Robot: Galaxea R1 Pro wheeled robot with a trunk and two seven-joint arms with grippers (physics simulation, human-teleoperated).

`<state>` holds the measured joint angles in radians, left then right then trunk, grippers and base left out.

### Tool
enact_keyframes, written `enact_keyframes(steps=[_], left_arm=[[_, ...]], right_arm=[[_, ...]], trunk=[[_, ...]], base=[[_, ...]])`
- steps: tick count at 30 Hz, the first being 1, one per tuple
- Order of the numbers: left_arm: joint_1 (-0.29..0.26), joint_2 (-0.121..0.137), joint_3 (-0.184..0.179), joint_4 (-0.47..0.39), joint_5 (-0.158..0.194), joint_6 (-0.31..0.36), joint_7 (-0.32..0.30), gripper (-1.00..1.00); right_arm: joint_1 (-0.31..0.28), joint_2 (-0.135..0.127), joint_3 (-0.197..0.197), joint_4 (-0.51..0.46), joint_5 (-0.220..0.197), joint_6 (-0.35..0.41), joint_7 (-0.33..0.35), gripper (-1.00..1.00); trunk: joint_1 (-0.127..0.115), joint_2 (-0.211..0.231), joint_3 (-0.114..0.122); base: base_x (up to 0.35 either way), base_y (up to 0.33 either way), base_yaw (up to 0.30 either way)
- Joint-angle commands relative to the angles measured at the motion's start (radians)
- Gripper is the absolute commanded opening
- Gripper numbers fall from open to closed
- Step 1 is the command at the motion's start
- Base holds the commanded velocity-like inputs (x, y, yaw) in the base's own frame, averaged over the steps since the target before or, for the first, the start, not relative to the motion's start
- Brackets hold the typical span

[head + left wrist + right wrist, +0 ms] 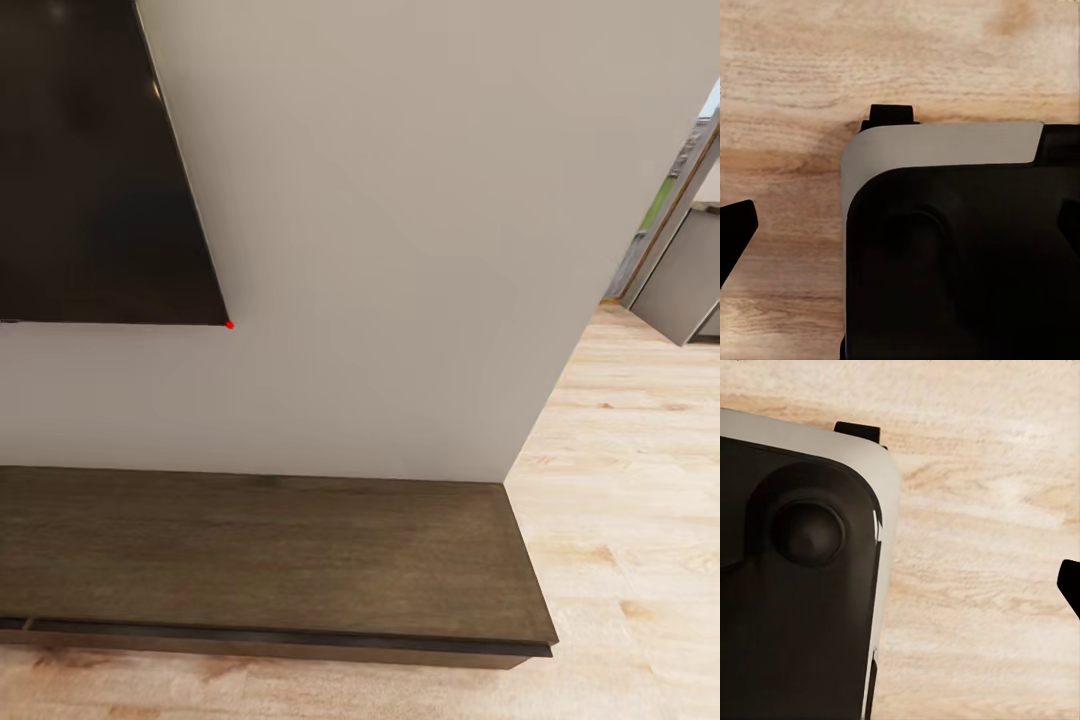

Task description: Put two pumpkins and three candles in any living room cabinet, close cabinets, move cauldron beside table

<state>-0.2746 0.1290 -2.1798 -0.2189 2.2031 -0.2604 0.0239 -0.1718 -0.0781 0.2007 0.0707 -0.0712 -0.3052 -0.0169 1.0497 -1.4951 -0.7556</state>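
Facing a pale wall in the living room, with the long, low dark brown cabinet running along its foot and ending at the wall's right-hand corner. Showing a bare wood-grain top and a drawer front sitting flush along the near edge. Hanging above the cabinet's left end, a black wall-mounted TV with a small red light at its lower right corner. Stretching past the cabinet's right end, light wood plank floor leading toward a grey kitchen unit beyond the wall. Looking down from both wrist cameras onto plank floor and the robot's dark, grey-rimmed base. Glimpsing only dark finger slivers at each wrist view's edge, jaw spread impossible to tell.
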Motion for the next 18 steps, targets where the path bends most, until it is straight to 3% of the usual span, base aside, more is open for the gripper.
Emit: enact_keyframes(steps=[1, 12, 18], left_arm=[[0.000, 0.000, 0.000, 0.001, 0.000, 0.000, 0.000, 1.00], [0.000, 0.006, -0.002, 0.005, -0.002, -0.002, 0.001, 1.00], [0.000, -0.002, -0.001, 0.004, -0.002, -0.002, 0.001, 1.00]], right_arm=[[0.000, 0.000, 0.000, 0.000, -0.001, 0.000, 0.000, 1.00], [0.000, -0.003, 0.000, 0.000, 0.003, 0.000, 0.000, 1.00], [0.000, -0.002, 0.000, 0.000, 0.001, 0.000, 0.000, 1.00]], trunk=[[0.000, 0.000, 0.000], [0.000, 0.000, 0.000], [0.000, 0.000, 0.000]], base=[[0.000, 0.000, 0.000], [0.000, 0.000, 0.000], [0.000, 0.000, 0.000]])
